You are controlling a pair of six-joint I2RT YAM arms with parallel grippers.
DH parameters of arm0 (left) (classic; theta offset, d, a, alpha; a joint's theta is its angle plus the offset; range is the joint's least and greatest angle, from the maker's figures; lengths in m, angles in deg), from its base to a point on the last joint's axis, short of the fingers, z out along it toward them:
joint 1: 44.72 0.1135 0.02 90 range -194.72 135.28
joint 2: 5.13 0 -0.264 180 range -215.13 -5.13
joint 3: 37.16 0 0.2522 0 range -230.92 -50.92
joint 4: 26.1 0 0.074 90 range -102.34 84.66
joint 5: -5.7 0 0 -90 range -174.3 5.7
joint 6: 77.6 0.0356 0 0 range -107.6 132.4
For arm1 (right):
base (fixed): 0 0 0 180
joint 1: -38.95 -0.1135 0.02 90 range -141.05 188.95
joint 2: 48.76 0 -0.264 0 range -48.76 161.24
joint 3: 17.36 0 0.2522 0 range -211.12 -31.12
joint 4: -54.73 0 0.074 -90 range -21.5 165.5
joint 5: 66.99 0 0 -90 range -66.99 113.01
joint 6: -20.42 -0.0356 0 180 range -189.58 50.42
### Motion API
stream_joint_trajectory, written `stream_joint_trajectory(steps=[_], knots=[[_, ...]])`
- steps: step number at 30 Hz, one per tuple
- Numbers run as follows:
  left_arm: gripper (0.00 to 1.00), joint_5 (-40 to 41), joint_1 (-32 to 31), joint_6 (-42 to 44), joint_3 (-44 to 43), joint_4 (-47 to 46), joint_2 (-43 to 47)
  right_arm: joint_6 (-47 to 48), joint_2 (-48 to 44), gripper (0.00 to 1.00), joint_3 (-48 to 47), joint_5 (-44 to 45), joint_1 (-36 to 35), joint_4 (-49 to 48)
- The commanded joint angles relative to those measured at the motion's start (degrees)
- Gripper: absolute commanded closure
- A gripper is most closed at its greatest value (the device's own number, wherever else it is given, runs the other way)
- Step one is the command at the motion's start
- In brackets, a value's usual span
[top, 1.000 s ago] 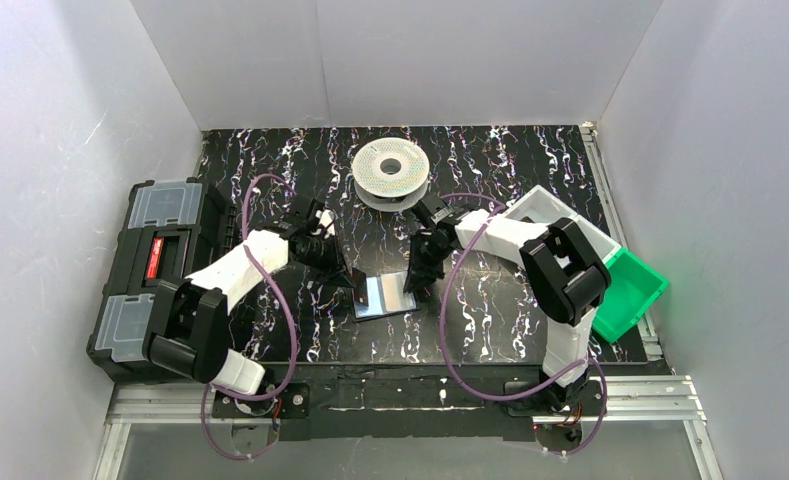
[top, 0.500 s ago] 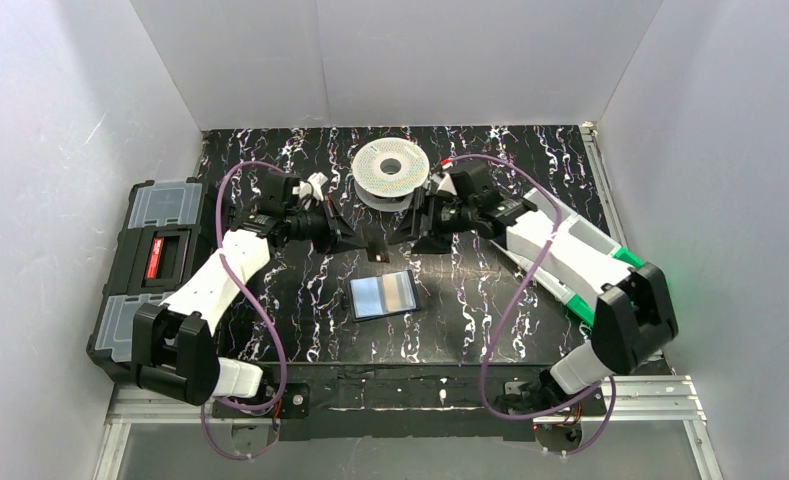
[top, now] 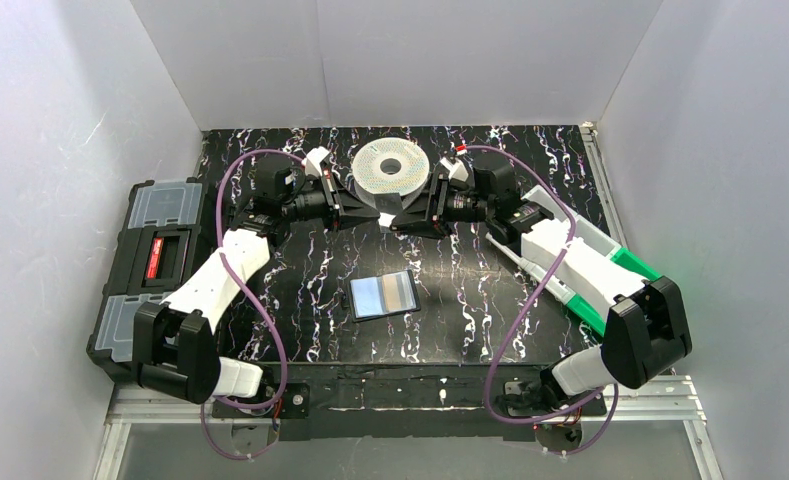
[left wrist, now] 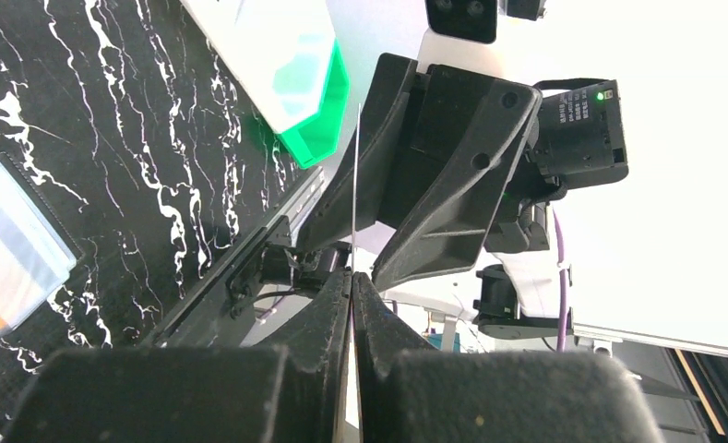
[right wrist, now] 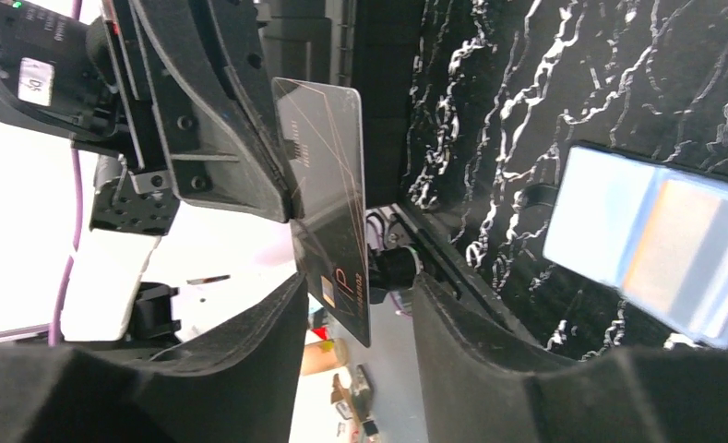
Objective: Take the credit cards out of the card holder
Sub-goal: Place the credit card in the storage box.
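Black, white-veined marble-look tabletop (top: 460, 300) is filling a white-walled booth. From above, the thin flat rectangular plastic credit card (right wrist: 328, 185) is hardly showing between the two grippers, and its print is coming out too small to read. The left gripper (left wrist: 352, 277) is pinching the credit card with fingers pressed together. The right gripper (right wrist: 355, 281) is straddling it, fingers apart and not touching. The small flat black folding card holder (top: 384, 295) is lying open on the table, well apart from both, showing a glossy bluish-grey inside and an orange-tan card (right wrist: 678, 249).
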Motion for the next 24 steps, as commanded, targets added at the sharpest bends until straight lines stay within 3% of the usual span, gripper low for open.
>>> stream_joint_trajectory(steps=[1, 5, 10, 13, 15, 18, 22, 24], knots=[[1.0, -3.4, 0.2, -1.1, 0.1, -1.6, 0.4, -2.9, -2.0, 0.52, 0.9, -3.0, 0.2, -6.2], [1.0, -4.1, 0.0, 0.0, 0.0, -0.5, -0.1, -3.0, -2.4, 0.67, 0.8, -3.3, 0.2, -6.2], [1.0, -4.2, -1.5, 3.6, -1.6, 3.5, -1.3, -0.9, -2.8, 0.99, 0.8, -2.5, 0.2, -3.0], [0.97, -3.9, -1.8, 5.9, -2.5, 6.3, -1.8, 1.1, -3.7, 0.99, 0.6, -0.7, 0.2, 1.1], [0.81, -3.2, -2.0, 8.0, -3.6, 9.5, -2.1, 2.8, -4.5, 0.99, 0.1, 1.3, 0.2, 4.2], [0.67, -2.1, -2.2, 11.5, -5.9, 14.4, -2.7, 5.1, -5.4, 0.99, -0.3, 4.0, 0.3, 8.3], [0.33, 1.1, -2.4, 16.3, -9.0, 21.7, -3.2, 7.5, -7.2, 0.99, -0.7, 9.2, 0.4, 13.7], [0.24, 3.7, -2.4, 18.9, -10.3, 26.5, -3.3, 8.8, -8.0, 0.99, -0.7, 12.5, 1.3, 17.8]])
